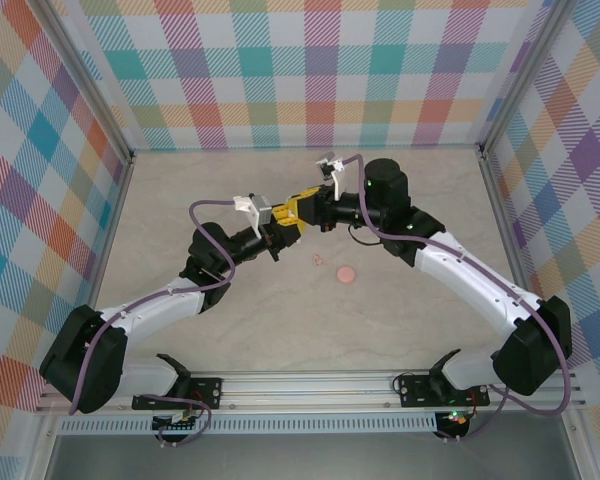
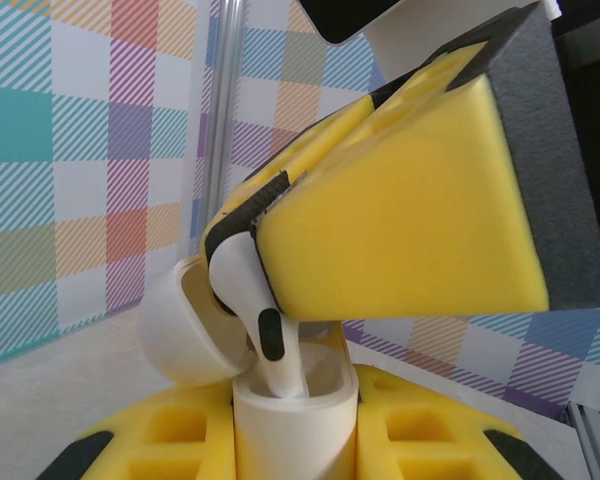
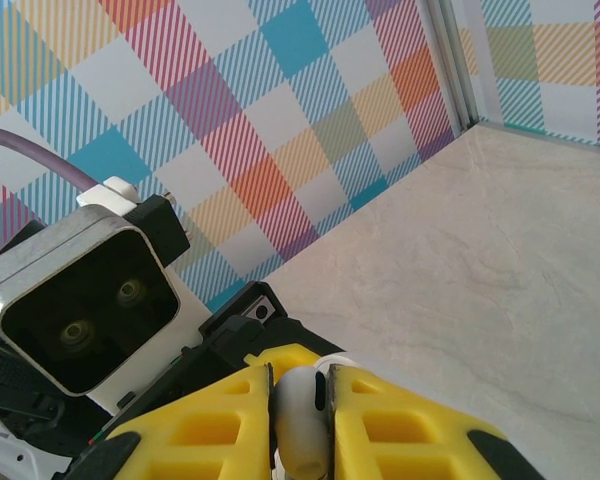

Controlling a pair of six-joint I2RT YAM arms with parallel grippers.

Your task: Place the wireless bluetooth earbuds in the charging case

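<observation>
One earbud point(image 2: 242, 283) is pinched between the yellow fingers of the right gripper point(image 3: 300, 405). Its stem points down, with the tip inside the open mouth of the charging case point(image 2: 292, 440). The left gripper point(image 2: 295, 400) clamps the charging case upright between its two yellow pads, with the lid point(image 2: 180, 335) hinged back to the left. Both grippers meet above the middle of the table point(image 1: 280, 320). A salmon-pink disc point(image 1: 347, 272) lies on the table nearby, apart from them.
</observation>
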